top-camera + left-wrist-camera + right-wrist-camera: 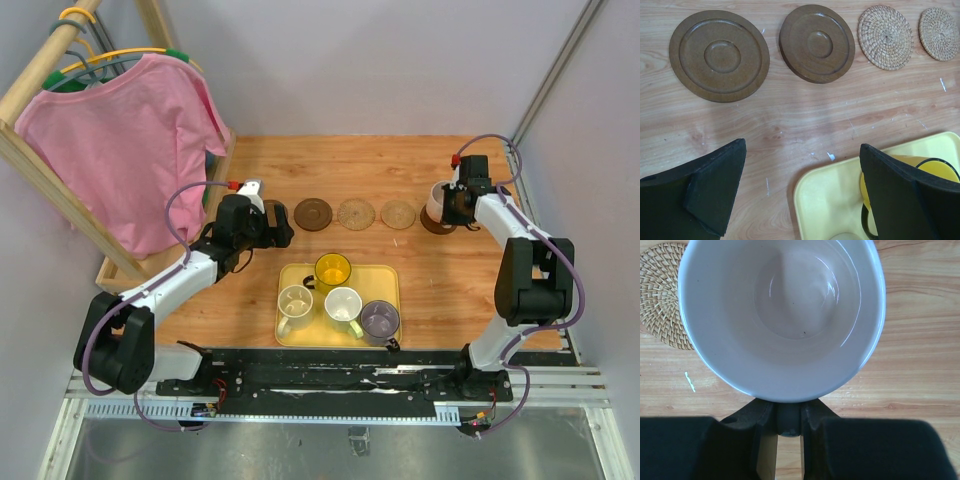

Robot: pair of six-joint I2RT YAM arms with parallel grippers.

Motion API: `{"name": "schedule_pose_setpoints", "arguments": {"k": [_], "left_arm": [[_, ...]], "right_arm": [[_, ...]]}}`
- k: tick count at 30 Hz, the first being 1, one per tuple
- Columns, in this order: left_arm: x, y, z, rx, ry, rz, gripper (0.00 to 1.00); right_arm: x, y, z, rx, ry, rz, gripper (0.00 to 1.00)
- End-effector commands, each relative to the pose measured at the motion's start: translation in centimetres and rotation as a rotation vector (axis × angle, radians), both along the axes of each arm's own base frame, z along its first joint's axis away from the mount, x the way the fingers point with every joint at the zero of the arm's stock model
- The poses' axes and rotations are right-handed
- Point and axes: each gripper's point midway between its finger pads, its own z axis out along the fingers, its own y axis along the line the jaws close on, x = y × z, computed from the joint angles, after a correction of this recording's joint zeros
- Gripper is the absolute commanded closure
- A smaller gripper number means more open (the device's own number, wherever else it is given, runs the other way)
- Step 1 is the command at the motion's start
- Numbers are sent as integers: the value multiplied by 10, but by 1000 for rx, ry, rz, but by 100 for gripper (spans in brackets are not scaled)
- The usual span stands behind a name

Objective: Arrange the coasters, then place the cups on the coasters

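Five coasters lie in a row at the back: dark brown (313,214), dark brown, tan (356,214), tan (398,214) and dark brown (437,227). The left wrist view shows two dark brown discs (719,56) (817,43) and both woven ones (885,37) (939,33). My left gripper (802,165) (268,228) hangs open over bare wood by the tray corner. My right gripper (788,417) (450,205) is shut on the handle of the pale pink cup (782,315) (436,203), over the right brown coaster. The beige (296,302), yellow (332,270), white (343,305) and grey-purple (380,320) cups stand on the tray.
The yellow tray (390,278) lies near the front middle; its corner (820,200) shows under my left gripper. A pink shirt (120,140) hangs on a wooden rack (108,272) at the left back, close to my left arm.
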Motion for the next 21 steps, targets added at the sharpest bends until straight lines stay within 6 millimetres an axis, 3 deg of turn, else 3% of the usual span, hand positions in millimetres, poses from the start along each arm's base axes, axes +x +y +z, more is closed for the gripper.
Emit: {"name": "schedule_pose_setpoints", "arguments": {"k": [1,21], "left_arm": [[8,-7,12,-19,-36,-15,0],[6,-7,8,-16,-28,-18,0]], "right_arm": [[13,-12,11,11,-57,-35,99],[5,-16,-3,37,-37,-57,99]]}}
